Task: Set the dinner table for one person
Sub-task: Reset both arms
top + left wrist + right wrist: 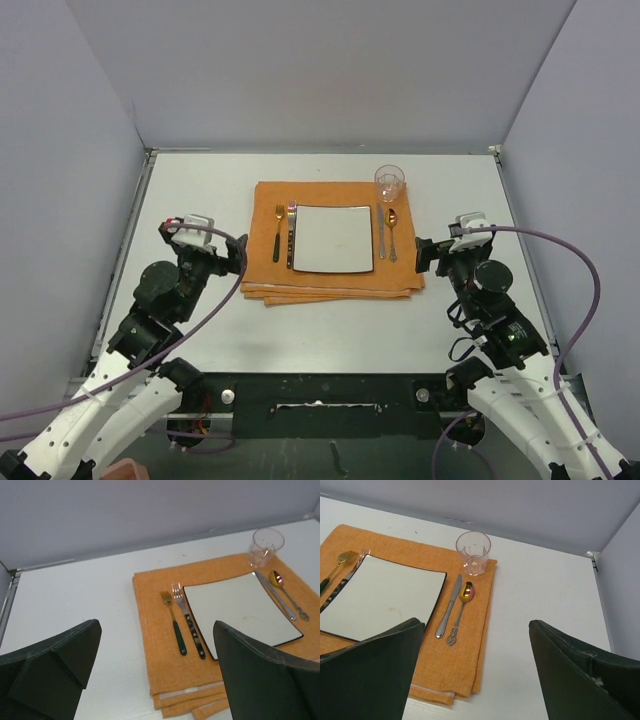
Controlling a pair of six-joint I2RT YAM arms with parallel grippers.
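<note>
On the off-white dinner table [200, 180] lies a folded orange mat [335, 285]. A square white plate [332, 238] sits in its middle. Two forks [283, 232] lie left of the plate; a knife [381, 233] and a spoon [392, 228] lie right of it. A clear glass [389, 182] stands at the mat's far right corner. My left gripper [238, 255] is open and empty just left of the mat [165, 665]. My right gripper [428, 256] is open and empty just right of the mat [465, 665]. The glass [473, 552] and the spoon [462, 607] also show in the right wrist view.
Grey walls close the table in at the back and on both sides. A thin metal rim [135, 225] runs along the table's edges. The arm bases and cables sit at the near edge.
</note>
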